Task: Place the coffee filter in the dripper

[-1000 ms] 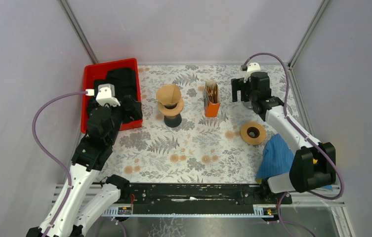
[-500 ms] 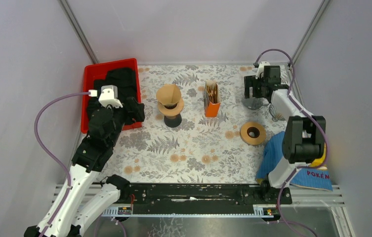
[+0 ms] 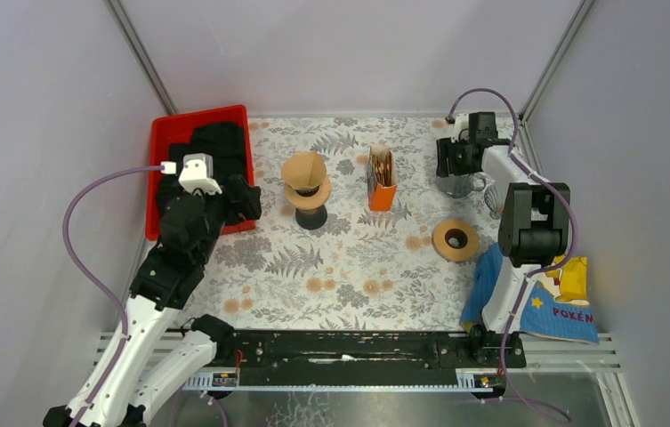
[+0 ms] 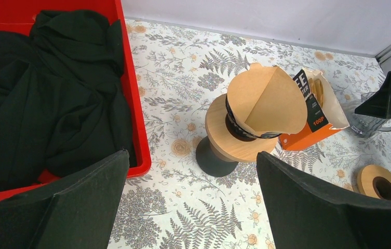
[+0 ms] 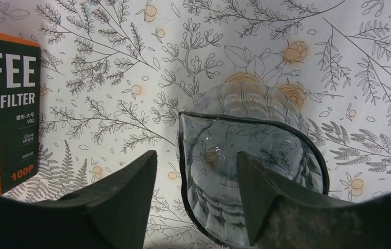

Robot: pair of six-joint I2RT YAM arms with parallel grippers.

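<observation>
Coffee filter point(image 4: 266, 101): brown paper cone, opened out and sitting in the dripper point(image 4: 233, 120). Tip is down inside the black ring, top edge stands well above it.
Dripper position: upright on its wooden stand point(image 4: 223, 142), between the red bin point(image 4: 131, 88) and the orange filter box point(image 4: 315, 129).
Left gripper point(image 4: 192, 155): jaws spread wide, holding nothing. Hovers to the left of the dripper, clear of it.
Right gripper point(image 5: 196, 154): far right corner, over the glass jug point(image 5: 250, 124). Fingers apart, straddling the jug's rim wall, no clamp visible.
Done: placement looks complete, filter is in and nothing grips it.
Left: closing the right gripper on the jug's rim. Can't tell whether the cone is fully seated; it seems to lean slightly toward the box.
Risk: paper is light, a bump from the left arm could tip it out.
</observation>
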